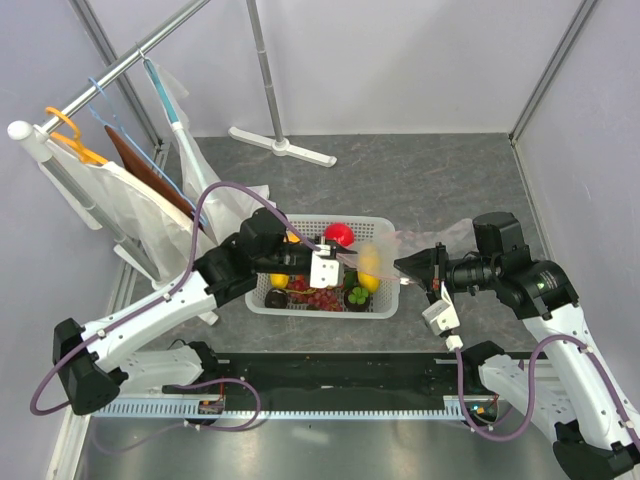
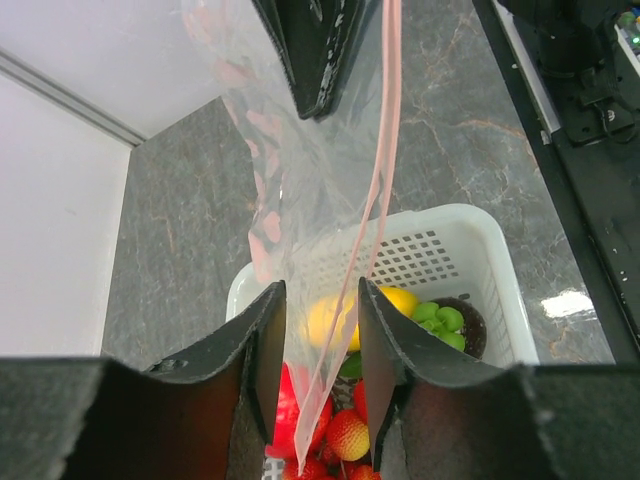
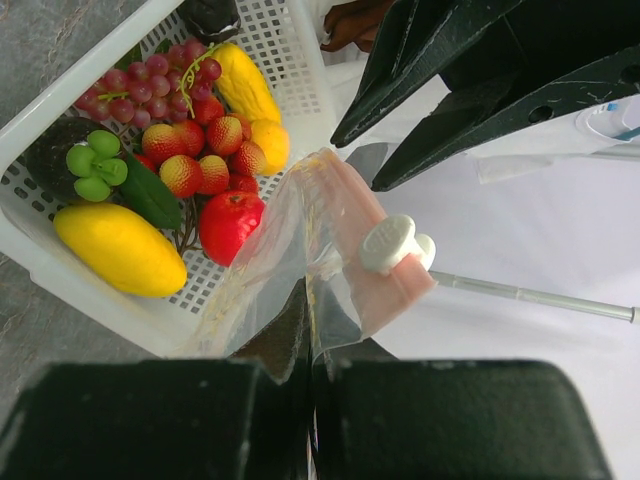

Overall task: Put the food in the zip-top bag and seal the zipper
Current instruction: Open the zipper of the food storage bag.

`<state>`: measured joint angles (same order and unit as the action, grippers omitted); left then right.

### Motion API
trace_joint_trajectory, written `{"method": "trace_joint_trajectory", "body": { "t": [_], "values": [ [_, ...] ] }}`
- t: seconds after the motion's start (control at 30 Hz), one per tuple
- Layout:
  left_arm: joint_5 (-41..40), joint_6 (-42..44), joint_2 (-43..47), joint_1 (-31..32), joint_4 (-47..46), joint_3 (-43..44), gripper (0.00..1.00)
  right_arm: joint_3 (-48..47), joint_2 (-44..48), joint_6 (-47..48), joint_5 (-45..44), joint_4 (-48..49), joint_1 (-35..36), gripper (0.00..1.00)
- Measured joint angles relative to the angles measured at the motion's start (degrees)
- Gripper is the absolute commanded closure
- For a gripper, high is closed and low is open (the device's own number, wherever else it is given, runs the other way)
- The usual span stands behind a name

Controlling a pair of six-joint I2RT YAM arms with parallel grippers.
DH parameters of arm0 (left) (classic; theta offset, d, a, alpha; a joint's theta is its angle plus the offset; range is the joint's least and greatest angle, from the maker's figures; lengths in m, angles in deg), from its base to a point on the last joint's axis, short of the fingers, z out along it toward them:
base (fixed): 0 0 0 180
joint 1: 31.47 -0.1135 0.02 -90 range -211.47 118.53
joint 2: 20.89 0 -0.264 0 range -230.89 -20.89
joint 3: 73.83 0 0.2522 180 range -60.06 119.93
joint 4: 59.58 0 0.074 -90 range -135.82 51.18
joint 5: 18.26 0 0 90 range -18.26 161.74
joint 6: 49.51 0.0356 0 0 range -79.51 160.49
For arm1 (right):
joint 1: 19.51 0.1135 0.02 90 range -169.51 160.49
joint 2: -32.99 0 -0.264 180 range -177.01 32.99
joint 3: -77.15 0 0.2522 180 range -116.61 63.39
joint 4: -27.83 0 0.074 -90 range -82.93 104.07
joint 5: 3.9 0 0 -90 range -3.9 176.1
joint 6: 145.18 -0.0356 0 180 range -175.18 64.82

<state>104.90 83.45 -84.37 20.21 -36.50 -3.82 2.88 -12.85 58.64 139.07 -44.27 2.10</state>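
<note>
While the zip-top bag (image 3: 330,215) is hanging stretched in the air at the centre of the top view, its pink zipper (image 2: 383,150) is running down between the fingers of the left tool (image 2: 320,290), which are standing apart without pinching it. The right tool (image 3: 308,300) is clamping the film at the bottom centre of its own view, fingers pressed together. The food (image 3: 228,222) is lying at that view's upper left in a white mesh basket (image 3: 60,285), which is sitting on the grey worktop (image 1: 420,170).
</note>
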Motion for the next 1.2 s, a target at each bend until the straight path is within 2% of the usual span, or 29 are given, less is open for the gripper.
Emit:
{"method": "trace_joint_trajectory", "body": {
  "t": [0.33,1.2],
  "values": [
    [-0.5,0.0,0.0,2.5,-0.1,0.2,0.6,0.0,0.0,0.0,0.0,0.0,0.0,1.0],
    [-1.3,0.9,-2.1,2.4,-0.5,2.2,0.6,0.0,0.5,0.0,0.0,-0.8,0.0,1.0]
  ]
}}
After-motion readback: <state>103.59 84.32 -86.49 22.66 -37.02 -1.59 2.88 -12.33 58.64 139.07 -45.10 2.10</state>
